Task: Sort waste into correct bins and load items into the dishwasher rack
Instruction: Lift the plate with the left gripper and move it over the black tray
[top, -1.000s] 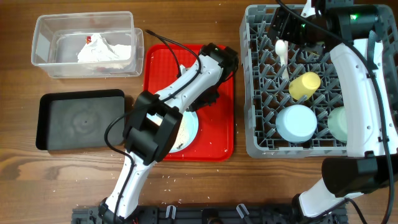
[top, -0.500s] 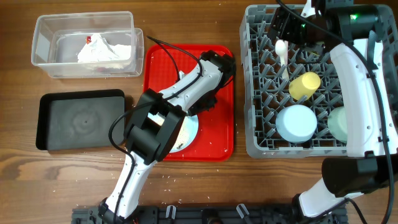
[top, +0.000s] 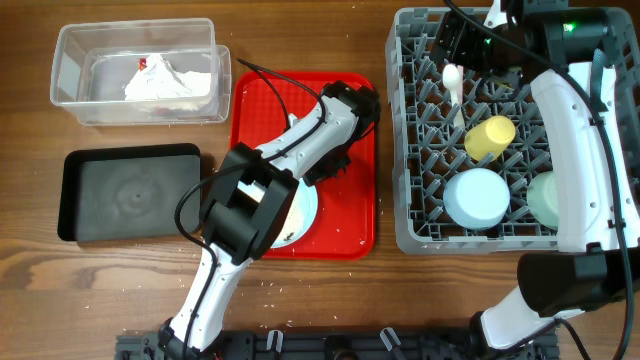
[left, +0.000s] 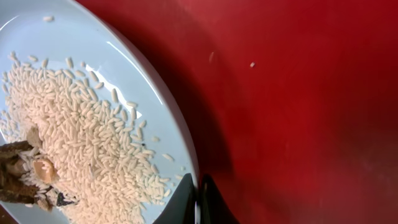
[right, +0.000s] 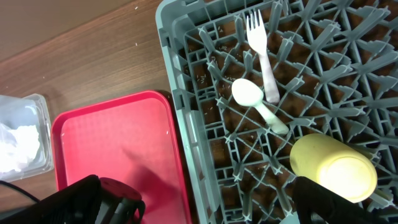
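Note:
The light blue plate (left: 118, 81) lies on the red tray (left: 311, 93) with white rice (left: 81, 143) and brownish scraps (left: 25, 174) on it. My left gripper (left: 198, 198) is shut on the plate's rim. In the overhead view the left gripper (top: 332, 165) is above the plate (top: 306, 208). My right gripper (right: 211, 205) is open and empty above the grey rack's (top: 408, 130) far left part. The rack holds a yellow cup (top: 490, 136), a blue bowl (top: 476, 197), a mint bowl (top: 550, 200), a spoon (right: 249, 94) and a fork (right: 261, 43).
A clear tub (top: 70, 60) at the back left holds the crumpled napkin (top: 160, 78). A black tray (top: 130, 195) sits in front of it. The red tray (top: 255, 110) lies between these bins and the rack. Rice grains are scattered on the wood near the front.
My left gripper has moved down slightly over the red tray, and the plate looks narrower from above. The right arm has not moved.

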